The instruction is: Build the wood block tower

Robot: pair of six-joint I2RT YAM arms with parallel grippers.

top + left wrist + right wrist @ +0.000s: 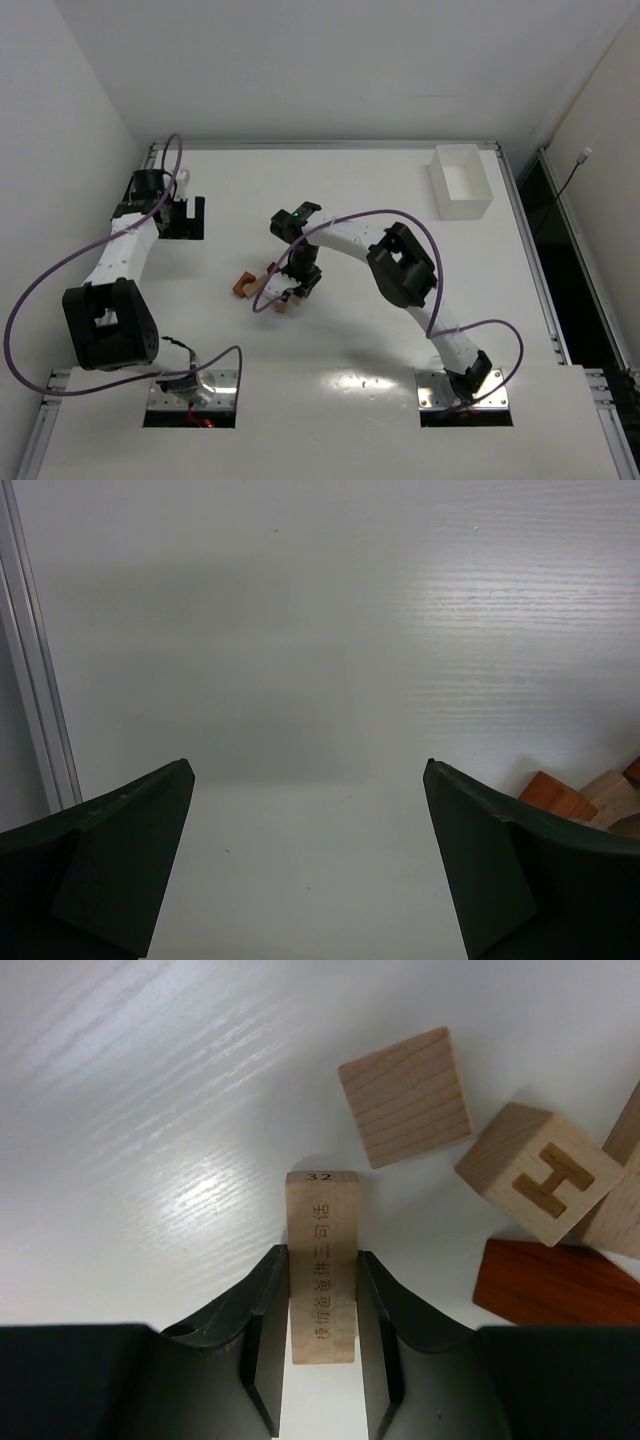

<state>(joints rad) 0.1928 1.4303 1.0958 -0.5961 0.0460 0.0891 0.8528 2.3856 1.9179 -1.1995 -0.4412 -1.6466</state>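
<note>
My right gripper is shut on a pale tan plank with engraved characters, both jaws pressed against its long sides. Loose wood blocks lie just beyond it: a pale flat square, a pale cube with an H and a reddish-brown piece. In the top view the right gripper sits over this cluster at the table's middle. No stacked tower shows. My left gripper is open and empty at the far left; its wrist view shows a reddish-brown block at the right edge.
A white rectangular bin stands at the back right. A metal rail runs along the table's left edge by the left gripper. Purple cables loop round both arms.
</note>
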